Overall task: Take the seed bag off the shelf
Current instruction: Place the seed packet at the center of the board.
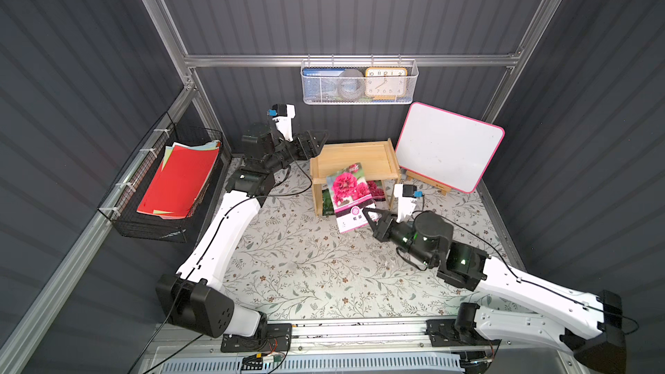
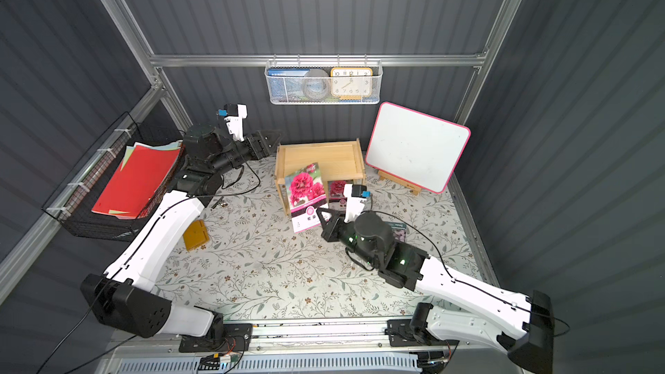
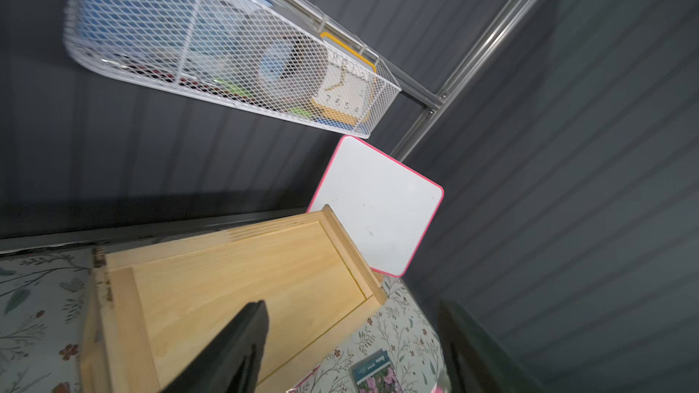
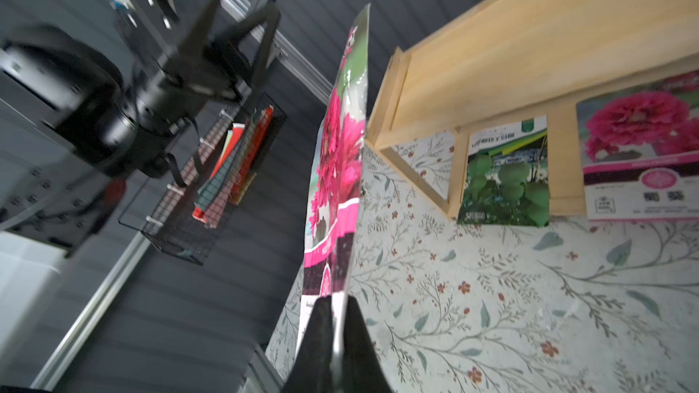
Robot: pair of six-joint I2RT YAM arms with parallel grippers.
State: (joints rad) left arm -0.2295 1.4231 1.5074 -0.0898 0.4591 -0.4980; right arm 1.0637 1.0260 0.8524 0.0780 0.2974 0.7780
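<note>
Both top views are being filled by the floral bench [image 1: 306, 275] bearing the shelf [image 1: 354, 158]; the seed bag [image 1: 347, 188] is being gripped before its front by the right hand [image 1: 365, 211]; the left hand [image 1: 321, 139] is being held released nearby.

Dark grey ribbed wall panels [image 1: 360, 5] close in the scene on three sides in both top views, framed by aluminium rails [image 1: 252, 60]. From the horizontal rail, upper centre of the frame, hangs a white mesh basket [image 1: 316, 93] holding a yellow-framed clock [image 1: 385, 82]. At the left of the frame a black wire basket [image 1: 151, 228] is fixed to a slanting rail with white ties and holds red paper sheets [image 1: 180, 181]. Right of centre, a pink-rimmed whiteboard [image 1: 449, 145] leans on a small wooden easel [image 1: 426, 178]. The bench [image 1: 306, 264] wears a pale cloth printed with leaves and small flowers, evenly lit.
</note>
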